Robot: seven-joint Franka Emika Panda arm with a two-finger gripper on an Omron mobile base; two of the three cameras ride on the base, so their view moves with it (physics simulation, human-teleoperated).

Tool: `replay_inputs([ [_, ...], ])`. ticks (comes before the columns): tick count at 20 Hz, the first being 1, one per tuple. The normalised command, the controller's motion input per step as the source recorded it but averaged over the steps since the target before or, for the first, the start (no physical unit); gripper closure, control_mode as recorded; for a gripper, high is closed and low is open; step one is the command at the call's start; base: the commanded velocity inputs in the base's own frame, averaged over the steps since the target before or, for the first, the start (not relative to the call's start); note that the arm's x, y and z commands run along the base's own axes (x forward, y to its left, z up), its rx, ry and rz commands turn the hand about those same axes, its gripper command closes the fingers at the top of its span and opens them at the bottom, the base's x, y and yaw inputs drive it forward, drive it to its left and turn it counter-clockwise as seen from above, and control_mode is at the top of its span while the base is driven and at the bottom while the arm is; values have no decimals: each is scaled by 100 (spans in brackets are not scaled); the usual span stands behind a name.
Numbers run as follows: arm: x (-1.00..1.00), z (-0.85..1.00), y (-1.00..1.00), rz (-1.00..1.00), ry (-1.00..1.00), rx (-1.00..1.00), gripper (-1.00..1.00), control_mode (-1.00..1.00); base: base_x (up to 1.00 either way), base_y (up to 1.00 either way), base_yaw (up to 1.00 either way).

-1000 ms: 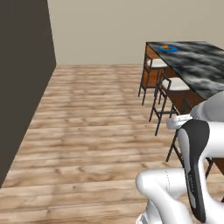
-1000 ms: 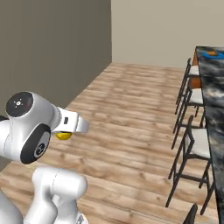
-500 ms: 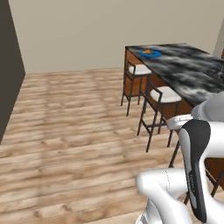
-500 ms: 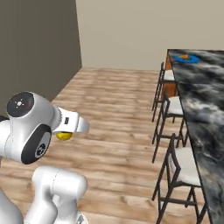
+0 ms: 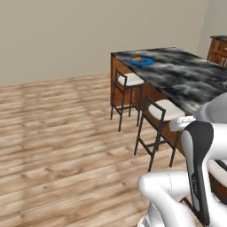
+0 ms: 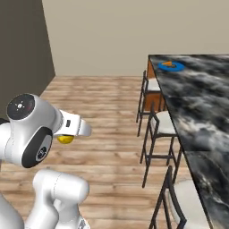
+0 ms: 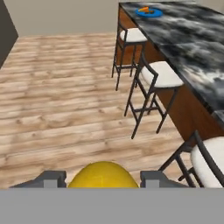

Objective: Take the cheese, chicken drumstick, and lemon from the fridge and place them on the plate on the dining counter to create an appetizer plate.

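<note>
My gripper [image 7: 103,179] is shut on the yellow lemon [image 7: 103,175], which bulges between the two fingertips [image 7: 51,178] in the hand view. From the right base view, the lemon [image 6: 65,139] peeks out under the white hand, held high over the wooden floor. The blue plate [image 5: 142,61] [image 6: 172,66] [image 7: 149,12] lies at the far end of the marbled dining counter [image 5: 186,77] [image 6: 199,105] [image 7: 192,41]. An orange cheese wedge [image 5: 138,58] [image 6: 166,64] [image 7: 144,9] rests on the plate. The chicken drumstick lies there too, and the fridge is out of view.
Metal stools with pale seats [image 5: 128,80] [image 6: 163,123] [image 7: 164,74] line the counter's near side. Wooden floor [image 5: 57,133] stretches to a beige wall. A dark grey tall surface [image 6: 22,53] stands at the left. Wooden cabinets [image 5: 218,49] are at the far right.
The whole scene has shifted as the base drives and turns. The counter and plate now sit nearer and more central. The lemon stays in the gripper.
</note>
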Motion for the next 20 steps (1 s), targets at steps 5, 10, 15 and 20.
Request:
replay_inputs([
  [5,0,0,0,0,0,0,100,100,100,22,-25],
  [10,0,0,0,0,0,0,100,100,100,30,-25],
  [15,0,0,0,0,0,0,100,100,100,31,-23],
  [20,0,0,0,0,0,0,100,100,99,29,-21],
])
